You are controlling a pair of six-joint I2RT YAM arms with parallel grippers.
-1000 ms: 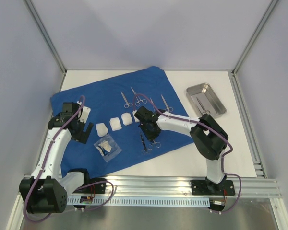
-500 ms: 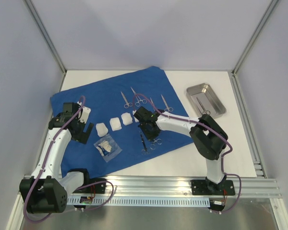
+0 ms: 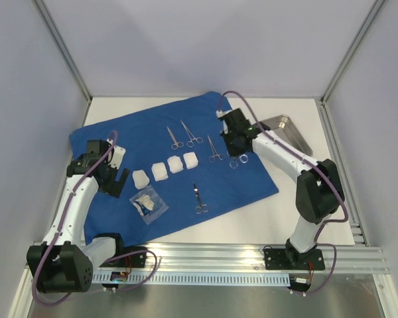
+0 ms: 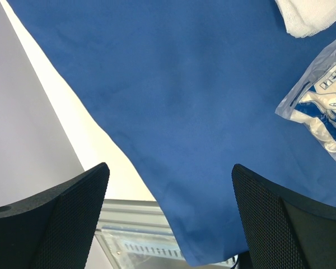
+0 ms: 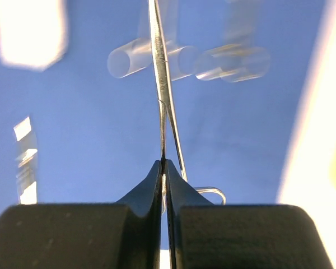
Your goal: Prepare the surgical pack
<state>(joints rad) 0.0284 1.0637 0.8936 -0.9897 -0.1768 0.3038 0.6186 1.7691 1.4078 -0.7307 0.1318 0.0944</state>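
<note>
The royal-blue drape [image 3: 159, 142] lies spread flat on the white table. Four silver scissor-like instruments [image 3: 191, 134] lie on its far half and another [image 3: 199, 199] lies near its front. Several white gauze squares [image 3: 176, 164] sit in a row on it. The steel tray [image 3: 288, 126] stands at the back right, partly hidden by the right arm. My right gripper [image 3: 235, 142] [image 5: 163, 163] is shut on a silver instrument [image 5: 162, 84], held above the drape's right edge. My left gripper [image 3: 118, 180] [image 4: 169, 168] is open and empty over the drape's left part.
A clear plastic packet [image 3: 148, 204] [image 4: 325, 117] lies on the drape front left, beside a gauze square [image 4: 311, 17]. Bare white table [image 3: 305, 192] shows right of the drape. Grey walls and metal rails [image 3: 252, 258] bound the table.
My right gripper has moved from the middle of the drape to its back right edge near the tray, carrying a silver instrument. The left arm has not moved.
</note>
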